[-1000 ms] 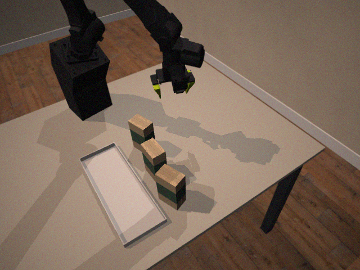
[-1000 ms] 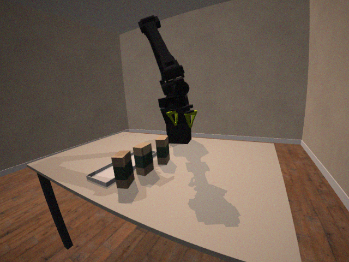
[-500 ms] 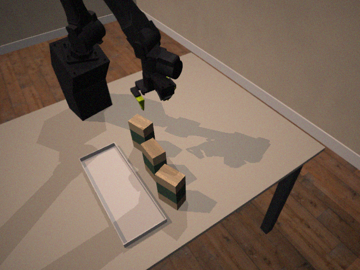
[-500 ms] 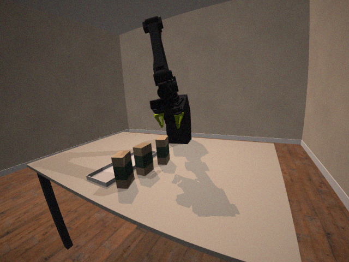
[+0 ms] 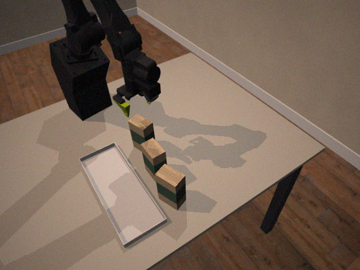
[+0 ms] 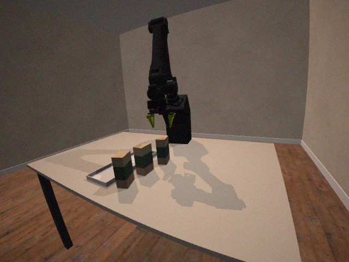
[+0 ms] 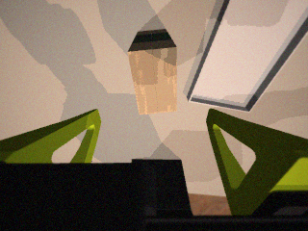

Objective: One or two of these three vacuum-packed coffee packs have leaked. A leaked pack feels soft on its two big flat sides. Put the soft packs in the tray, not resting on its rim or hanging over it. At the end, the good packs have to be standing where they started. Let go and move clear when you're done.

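Three tan coffee packs with dark green bands stand upright in a row on the table: the one nearest the arm's base, the middle one and the one nearest the table's front edge. They also show in the exterior view: nearest the base, middle, front. My gripper is open and empty. It hangs in the air above and just behind the pack nearest the base, fingers pointing down. A shallow grey tray lies beside the row and holds nothing.
The arm's black base block stands at the back of the table. The tray's corner shows in the wrist view beside the nearest pack. The table's edge runs close in front of the front pack.
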Action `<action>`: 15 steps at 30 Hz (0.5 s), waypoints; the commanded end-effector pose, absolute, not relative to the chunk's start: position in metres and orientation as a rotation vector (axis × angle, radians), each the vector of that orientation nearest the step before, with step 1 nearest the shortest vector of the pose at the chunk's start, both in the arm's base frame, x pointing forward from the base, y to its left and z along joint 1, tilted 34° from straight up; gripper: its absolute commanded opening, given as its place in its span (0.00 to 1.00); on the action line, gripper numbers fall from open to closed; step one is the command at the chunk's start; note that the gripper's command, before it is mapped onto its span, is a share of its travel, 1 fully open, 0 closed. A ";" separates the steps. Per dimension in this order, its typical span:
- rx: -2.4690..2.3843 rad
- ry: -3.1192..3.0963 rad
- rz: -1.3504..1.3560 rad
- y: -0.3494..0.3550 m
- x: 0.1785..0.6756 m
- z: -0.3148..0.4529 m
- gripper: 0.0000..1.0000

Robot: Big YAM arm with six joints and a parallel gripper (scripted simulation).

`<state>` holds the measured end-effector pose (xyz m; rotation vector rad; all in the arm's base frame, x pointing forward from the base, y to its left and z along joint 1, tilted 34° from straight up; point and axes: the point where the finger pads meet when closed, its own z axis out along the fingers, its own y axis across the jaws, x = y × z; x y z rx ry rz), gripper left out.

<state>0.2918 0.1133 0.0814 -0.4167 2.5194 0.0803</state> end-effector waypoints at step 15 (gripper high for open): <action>-0.528 2.452 0.063 0.115 0.303 0.093 1.00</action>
